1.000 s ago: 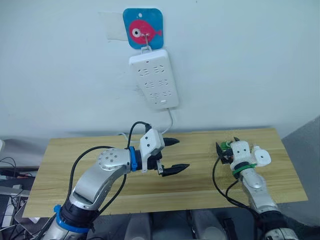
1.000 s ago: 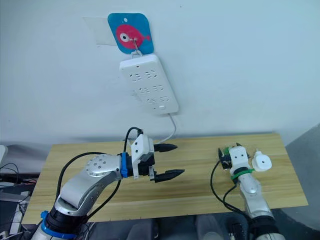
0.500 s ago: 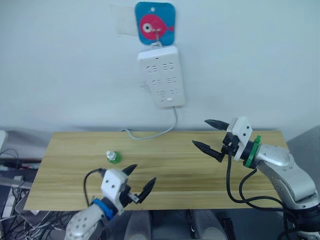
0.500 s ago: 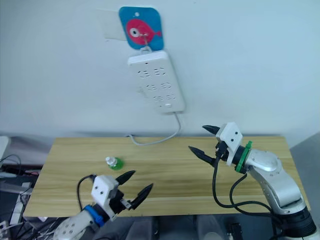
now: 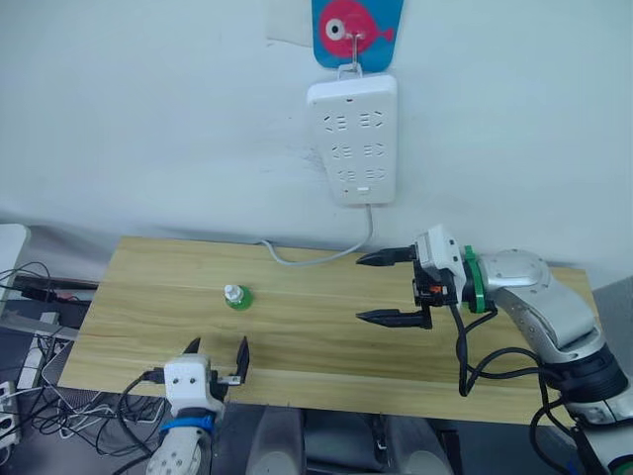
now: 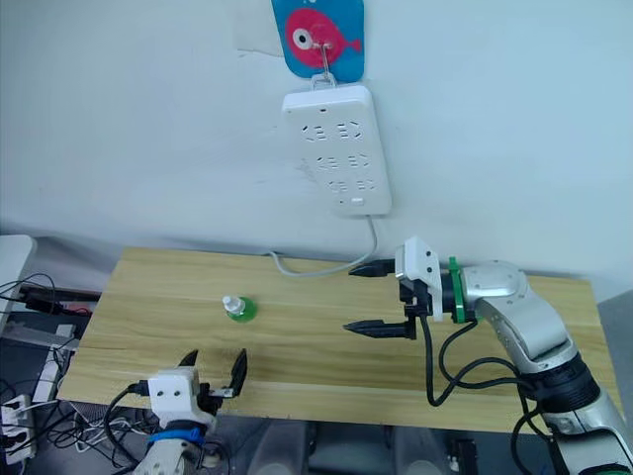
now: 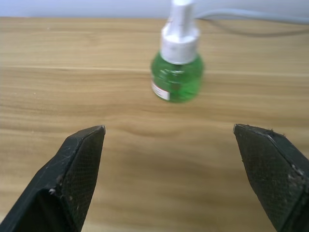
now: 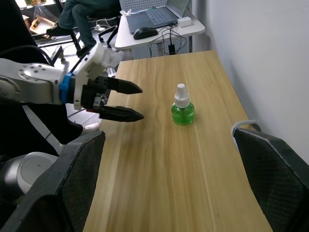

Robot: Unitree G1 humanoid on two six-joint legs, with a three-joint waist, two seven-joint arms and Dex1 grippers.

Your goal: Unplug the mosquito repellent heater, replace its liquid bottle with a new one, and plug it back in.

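Right gripper (image 5: 388,288): we see its two black fingers spread wide and empty, hovering above the middle of the table, pointing toward the robot's left.
Left gripper (image 5: 216,351): its fingers stand apart with nothing between them, low at the table's near edge, aimed at the bottle.
Wooden table (image 5: 297,341): the largest thing we see; its near edge is partly covered by the left gripper.
Power strip (image 5: 353,138): long, white, hanging on the wall from a hook on a blue fish plaque (image 5: 356,30), which is cut off at the top; nothing is plugged into its sockets.
White cable (image 5: 321,256): runs from the strip down onto the table's back edge.
Liquid bottle (image 7: 177,72): green with a white cap, upright on the table's left half, well apart from both grippers; the left wrist view cuts off the tip of its cap.
Background: the right wrist view shows a desk with a laptop (image 8: 161,15) and a seated person (image 8: 84,17), partly cut off.
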